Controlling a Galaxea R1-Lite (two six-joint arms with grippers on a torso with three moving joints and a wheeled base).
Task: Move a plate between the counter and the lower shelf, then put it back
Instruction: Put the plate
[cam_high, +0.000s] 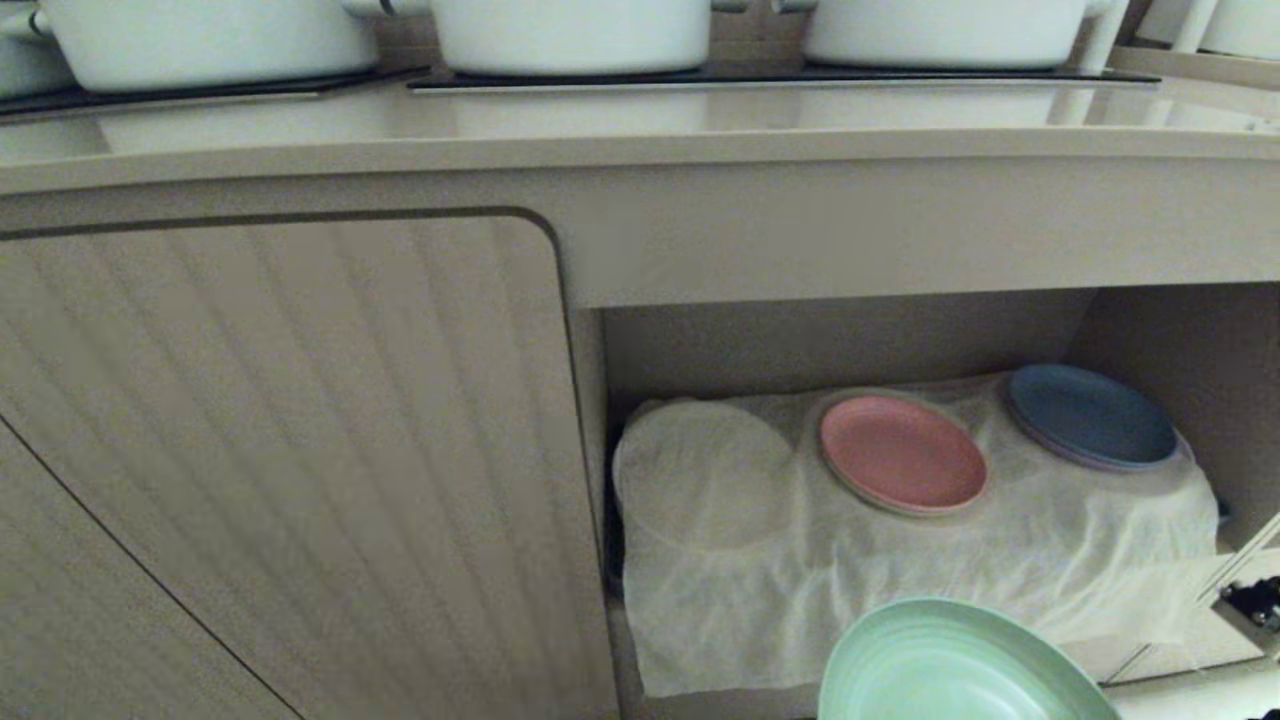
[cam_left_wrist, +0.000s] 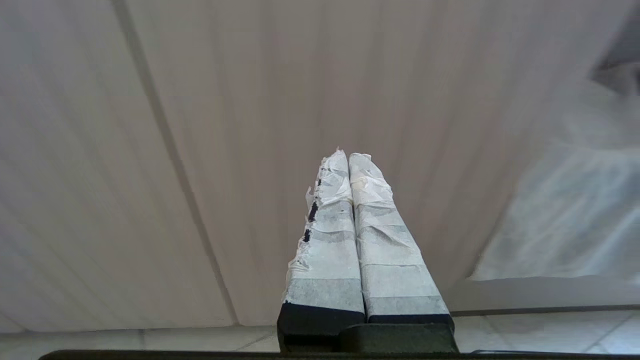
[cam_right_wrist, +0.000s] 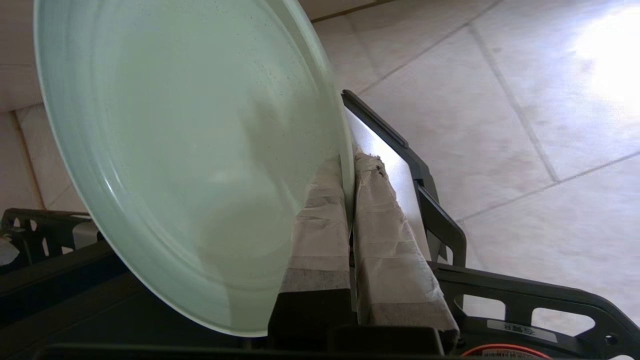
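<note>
Right claw pinched the plate by its rim at five o'clock; we judged edge-gripping suited shelf insertion.

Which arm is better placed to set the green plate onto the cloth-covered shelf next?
Right. The right tool is already clamped on the rim of the plate, which hangs just in front of the lower shelf. The left tool is shut on nothing, facing the cabinet door.
</note>
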